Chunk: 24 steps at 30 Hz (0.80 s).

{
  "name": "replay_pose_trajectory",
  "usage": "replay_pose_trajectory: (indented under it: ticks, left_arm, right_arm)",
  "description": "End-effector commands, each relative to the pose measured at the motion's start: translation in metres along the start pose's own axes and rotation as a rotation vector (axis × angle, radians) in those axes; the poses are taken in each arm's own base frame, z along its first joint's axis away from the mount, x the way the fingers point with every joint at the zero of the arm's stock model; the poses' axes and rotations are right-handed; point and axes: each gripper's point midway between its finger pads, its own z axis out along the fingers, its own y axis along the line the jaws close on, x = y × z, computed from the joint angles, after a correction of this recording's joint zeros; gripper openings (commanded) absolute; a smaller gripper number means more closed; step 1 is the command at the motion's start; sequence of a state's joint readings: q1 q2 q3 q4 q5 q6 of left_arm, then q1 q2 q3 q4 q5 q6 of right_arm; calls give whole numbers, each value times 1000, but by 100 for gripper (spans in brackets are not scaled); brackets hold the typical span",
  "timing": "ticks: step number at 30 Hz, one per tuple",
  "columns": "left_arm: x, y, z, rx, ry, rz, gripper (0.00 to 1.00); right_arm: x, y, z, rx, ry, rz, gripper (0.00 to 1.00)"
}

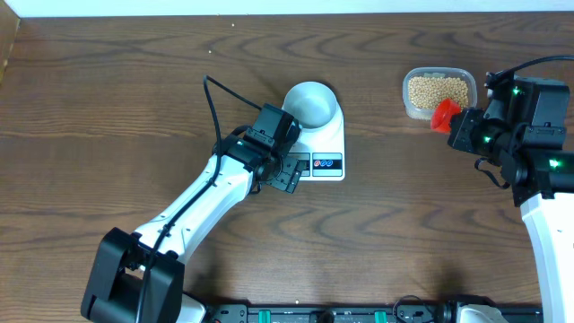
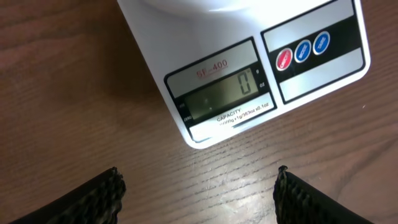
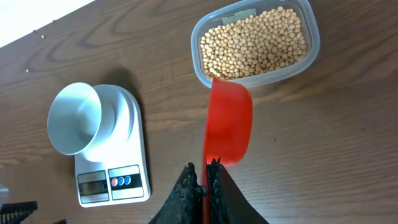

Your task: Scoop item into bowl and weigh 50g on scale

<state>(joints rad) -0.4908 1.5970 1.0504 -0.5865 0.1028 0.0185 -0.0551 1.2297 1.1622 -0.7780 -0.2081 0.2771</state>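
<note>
Wooden table [image 1: 108,90] — bowl [image 1: 311,103] on scale [image 1: 327,144]; left gripper [image 2: 199,176] spread wide, empty; right gripper [image 3: 204,177] clamped on red scoop [image 3: 230,124] by beans [image 3: 255,43].

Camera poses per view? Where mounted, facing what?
Overhead: above table, looking straight down; left gripper by scale, right gripper by beans.
Left wrist: faces down at scale display reading 0; open fingertips at bottom.
Right wrist: looks past its shut fingers on red scoop toward beans.
Shared: overhead and right wrist both show bowl on scale.

Wood-grain table [image 1: 108,90], glossy plastic scale [image 2: 242,68], clear plastic tub [image 3: 314,46], seemingly smooth plastic scoop [image 3: 229,124]
</note>
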Motion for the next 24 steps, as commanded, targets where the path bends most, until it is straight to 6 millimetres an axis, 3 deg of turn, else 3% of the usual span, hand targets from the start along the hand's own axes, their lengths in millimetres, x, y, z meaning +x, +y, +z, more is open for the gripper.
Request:
replay_pose_trajectory:
  ticks: [1, 15, 24]
  left_arm:
    - [1, -2, 0, 17, -3, -19, 80]
    - [2, -2, 1, 19, 0, -19, 80]
    - [2, -2, 1, 19, 0, -19, 80]
  right_arm:
    - [-6, 0, -3, 6, -16, -9, 8]
    - [-7, 0, -1, 5, -18, -9, 7]
    - [-2, -6, 17, 19, 32, 1, 4]
